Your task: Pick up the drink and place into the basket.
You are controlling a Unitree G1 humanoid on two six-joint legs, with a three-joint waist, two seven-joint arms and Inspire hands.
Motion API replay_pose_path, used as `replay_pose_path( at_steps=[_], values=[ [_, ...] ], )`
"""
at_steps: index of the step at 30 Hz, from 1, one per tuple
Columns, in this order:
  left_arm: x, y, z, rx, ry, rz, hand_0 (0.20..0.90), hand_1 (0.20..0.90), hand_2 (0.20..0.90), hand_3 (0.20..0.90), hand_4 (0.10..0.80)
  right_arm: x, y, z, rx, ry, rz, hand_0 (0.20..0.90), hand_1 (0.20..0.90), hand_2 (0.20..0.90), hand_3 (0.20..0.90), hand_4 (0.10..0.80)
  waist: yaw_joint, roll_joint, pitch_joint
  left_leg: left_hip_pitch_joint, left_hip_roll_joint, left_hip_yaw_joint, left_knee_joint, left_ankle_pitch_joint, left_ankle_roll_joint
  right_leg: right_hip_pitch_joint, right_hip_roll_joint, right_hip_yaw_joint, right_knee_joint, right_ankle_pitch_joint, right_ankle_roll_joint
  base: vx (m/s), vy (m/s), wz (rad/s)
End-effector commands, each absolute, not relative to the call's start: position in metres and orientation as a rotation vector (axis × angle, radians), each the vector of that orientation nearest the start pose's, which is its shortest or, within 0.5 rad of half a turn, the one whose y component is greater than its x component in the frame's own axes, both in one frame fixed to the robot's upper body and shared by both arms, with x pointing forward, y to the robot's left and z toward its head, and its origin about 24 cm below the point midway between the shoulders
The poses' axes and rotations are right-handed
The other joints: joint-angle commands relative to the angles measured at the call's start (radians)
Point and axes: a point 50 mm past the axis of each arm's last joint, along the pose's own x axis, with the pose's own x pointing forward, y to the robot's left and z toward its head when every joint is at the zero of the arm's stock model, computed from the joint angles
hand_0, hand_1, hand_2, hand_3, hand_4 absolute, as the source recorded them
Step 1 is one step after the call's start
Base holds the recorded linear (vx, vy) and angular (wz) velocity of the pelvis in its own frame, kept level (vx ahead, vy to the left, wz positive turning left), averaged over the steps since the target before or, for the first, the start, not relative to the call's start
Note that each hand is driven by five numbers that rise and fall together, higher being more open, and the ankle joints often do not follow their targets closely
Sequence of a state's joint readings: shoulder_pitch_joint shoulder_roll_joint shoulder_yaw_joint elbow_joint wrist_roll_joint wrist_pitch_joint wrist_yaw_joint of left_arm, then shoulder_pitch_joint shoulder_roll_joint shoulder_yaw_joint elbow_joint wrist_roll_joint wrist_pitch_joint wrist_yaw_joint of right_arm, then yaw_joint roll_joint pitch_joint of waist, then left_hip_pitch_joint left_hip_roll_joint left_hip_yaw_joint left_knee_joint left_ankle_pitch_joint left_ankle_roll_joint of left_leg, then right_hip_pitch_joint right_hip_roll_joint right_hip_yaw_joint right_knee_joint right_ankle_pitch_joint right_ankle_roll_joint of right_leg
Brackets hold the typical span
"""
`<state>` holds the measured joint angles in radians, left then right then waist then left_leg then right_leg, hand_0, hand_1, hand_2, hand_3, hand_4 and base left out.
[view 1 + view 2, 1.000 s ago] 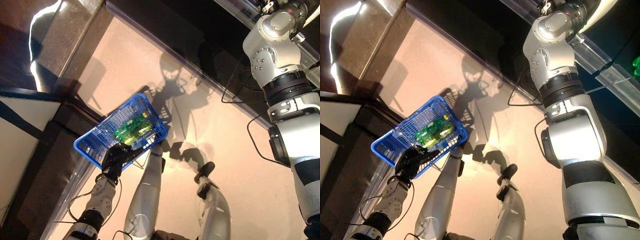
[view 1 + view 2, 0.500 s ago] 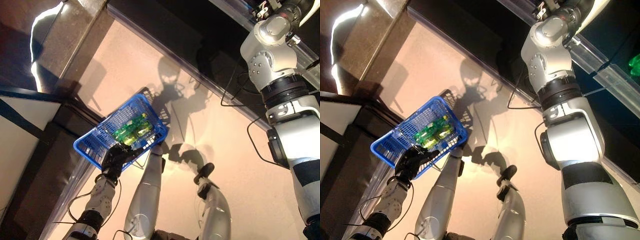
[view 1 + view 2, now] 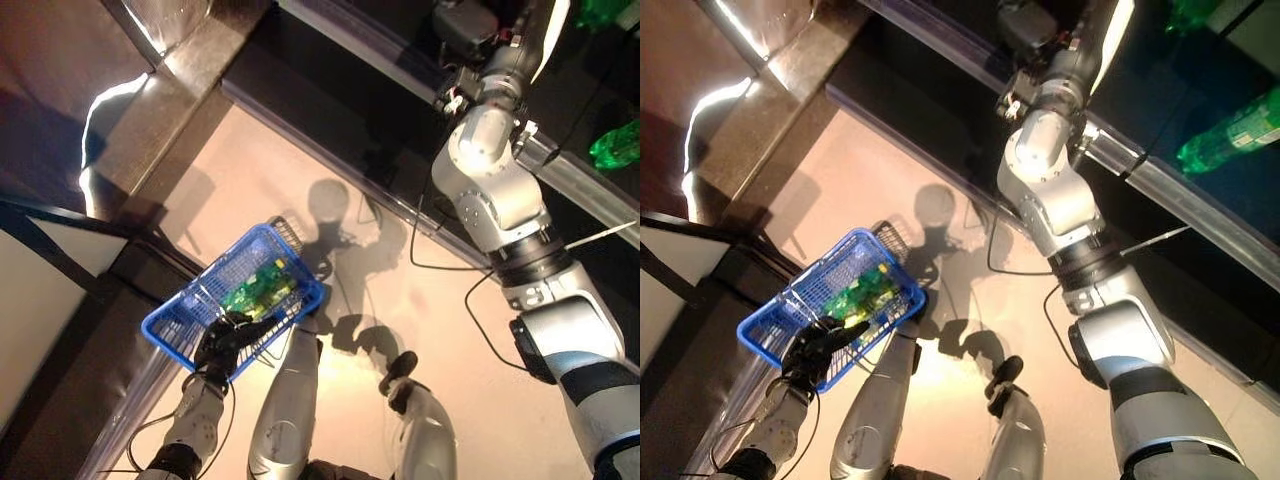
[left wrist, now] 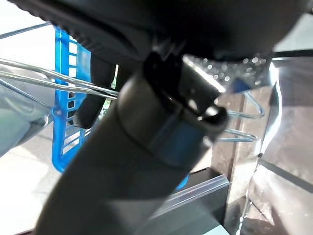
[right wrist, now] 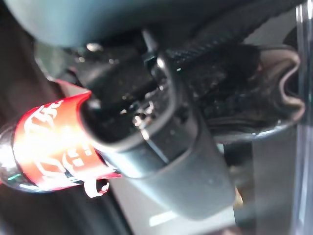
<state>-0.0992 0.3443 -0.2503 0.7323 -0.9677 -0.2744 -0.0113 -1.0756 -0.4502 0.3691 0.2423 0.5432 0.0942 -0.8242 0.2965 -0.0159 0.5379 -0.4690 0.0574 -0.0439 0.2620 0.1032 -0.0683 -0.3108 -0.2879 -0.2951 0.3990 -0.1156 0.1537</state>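
A drink with a red label lies against my right hand in the right wrist view; the thumb curls across it and the dark fingers bend round it. In the eye views my right arm stretches up to the dark shelf at the top. My left hand is shut on the thin wire handles of the blue basket, which hangs low at the left, off the floor. Green bottles lie in the basket.
Green bottles lie on the dark shelving at the upper right behind a clear rail. A dark counter with a shiny edge stands at the left. Pale floor lies between them.
The view has tilted up toward the shelves. My right arm has lifted and moved to the left. The blue basket stays in my left hand at the lower left.
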Motion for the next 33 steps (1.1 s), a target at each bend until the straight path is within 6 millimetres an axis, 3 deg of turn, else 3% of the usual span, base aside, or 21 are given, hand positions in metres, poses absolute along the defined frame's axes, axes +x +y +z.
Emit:
replay_pose_path(
  at_steps=[1,2,3,4,6,14,23,33],
  values=[
    [0.241,0.235,-0.019,-0.474,0.058,0.17,0.3,0.3,0.3,0.2,0.1,0.308,-0.116,0.379,0.135,-0.967,-0.205,0.3,0.3,0.3,0.2,0.1,0.014,0.021,-0.018,0.146,-0.054,-0.028,0.021,-0.114,0.032,0.075,0.024,-0.046,0.026,-0.001,-0.075,-0.061,-0.002,0.03],
    [0.242,0.228,-0.014,-0.494,0.021,0.131,0.3,0.3,0.3,0.2,0.1,0.309,-0.111,0.359,0.135,-0.915,-0.141,0.3,0.3,0.3,0.2,0.1,0.006,0.028,-0.031,0.184,-0.048,-0.029,-0.007,-0.082,0.031,0.119,0.026,-0.059,-0.002,0.017,-0.09,-0.053,-0.004,0.04],
    [0.242,0.226,-0.012,-0.501,0.014,0.121,0.3,0.3,0.3,0.2,0.1,0.309,-0.11,0.353,0.127,-0.904,-0.128,0.3,0.3,0.3,0.2,0.1,0.003,0.029,-0.039,0.192,-0.046,-0.031,-0.013,-0.079,0.029,0.128,0.027,-0.06,-0.008,0.018,-0.091,-0.041,-0.033,0.06],
    [0.242,0.219,-0.006,-0.528,-0.018,0.079,0.3,0.3,0.3,0.2,0.1,0.31,-0.106,0.332,0.12,-0.857,-0.086,0.3,0.3,0.3,0.2,0.1,-0.003,0.031,-0.064,0.218,-0.037,-0.032,-0.033,-0.072,0.025,0.158,0.029,-0.063,-0.027,0.019,-0.094,0.026,-0.053,0.05],
    [0.241,0.212,0.003,-0.551,-0.054,0.029,0.3,0.3,0.3,0.2,0.1,0.311,-0.102,0.313,0.115,-0.802,-0.039,0.3,0.3,0.3,0.2,0.1,-0.008,0.033,-0.085,0.246,-0.029,-0.035,-0.055,-0.064,0.019,0.188,0.034,-0.066,-0.048,0.02,-0.099,0.024,-0.051,0.08],
    [0.239,0.193,0.025,-0.614,-0.121,-0.116,0.3,0.3,0.3,0.2,0.1,0.311,-0.093,0.261,0.118,-0.62,0.098,0.3,0.3,0.3,0.2,0.1,-0.018,0.026,-0.167,0.319,-0.005,-0.042,-0.141,-0.029,0.002,0.28,0.056,-0.07,-0.145,0.042,-0.102,0.019,-0.042,0.02],
    [0.242,0.168,0.067,-0.687,-0.198,-0.314,0.3,0.3,0.3,0.2,0.1,0.302,-0.068,0.216,0.113,-0.447,0.249,0.3,0.3,0.3,0.2,0.1,-0.018,0.012,-0.254,0.365,0.005,-0.055,-0.204,-0.005,-0.002,0.346,0.063,-0.071,-0.25,0.095,-0.081,0.028,-0.05,0.07],
    [0.243,0.149,0.107,-0.717,-0.263,-0.498,0.3,0.3,0.3,0.2,0.1,0.304,-0.046,0.186,0.153,-0.296,0.283,0.3,0.3,0.3,0.2,0.1,0.002,0.002,-0.298,0.396,0.006,-0.074,-0.244,0.004,-0.002,0.4,0.062,-0.081,-0.313,0.124,-0.059,0.015,-0.018,0.04]
  ],
)
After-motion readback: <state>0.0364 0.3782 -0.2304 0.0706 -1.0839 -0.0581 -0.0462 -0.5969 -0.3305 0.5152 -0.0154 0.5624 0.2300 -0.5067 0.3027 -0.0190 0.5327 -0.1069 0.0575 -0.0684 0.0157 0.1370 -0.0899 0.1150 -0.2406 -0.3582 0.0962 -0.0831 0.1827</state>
